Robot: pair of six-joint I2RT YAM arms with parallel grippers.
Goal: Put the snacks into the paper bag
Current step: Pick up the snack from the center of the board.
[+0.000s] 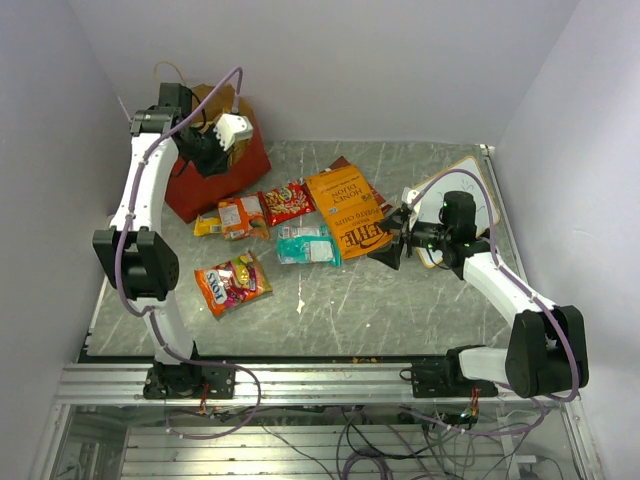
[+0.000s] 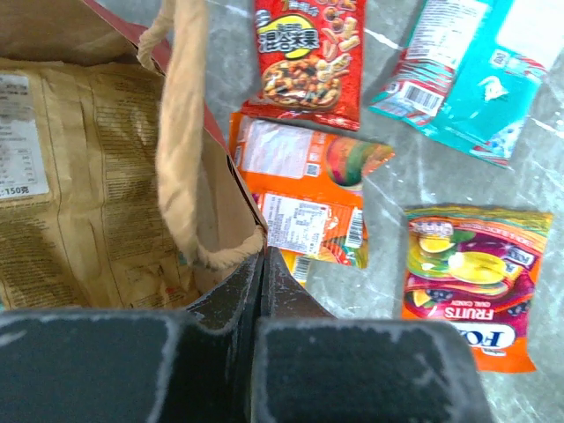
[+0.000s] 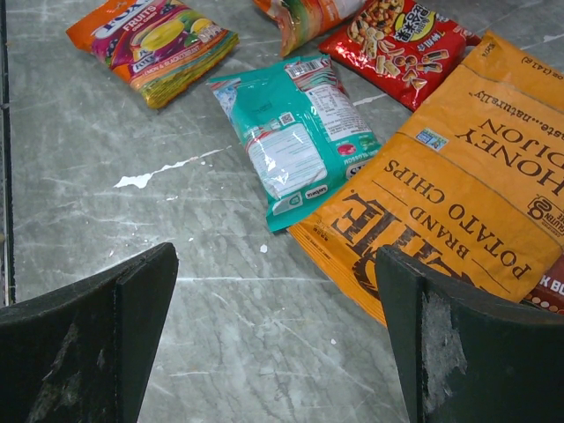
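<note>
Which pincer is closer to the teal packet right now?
Right. The right pincer sits open just past the teal packet, by the chips bag corner; the left pincer is at the rim of the paper bag, farther away.

paper bag [image 1: 195, 195] far left on worktop [image 1: 400, 310], big packet [image 2: 79, 176] inside it. Row running right from paper bag: small packet [image 1: 235, 215], mix packet [image 1: 287, 202], chips bag [image 1: 348, 210]. Barcode packet [image 1: 308, 245] just near of the row, touching chips bag. Fruits packet [image 1: 232, 284] nearest, left.

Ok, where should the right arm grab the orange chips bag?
Probably the end seal of the chips bag nearest the open right gripper, sliding in low from that side; it lies flat, so only an edge offers a pinch.
</note>
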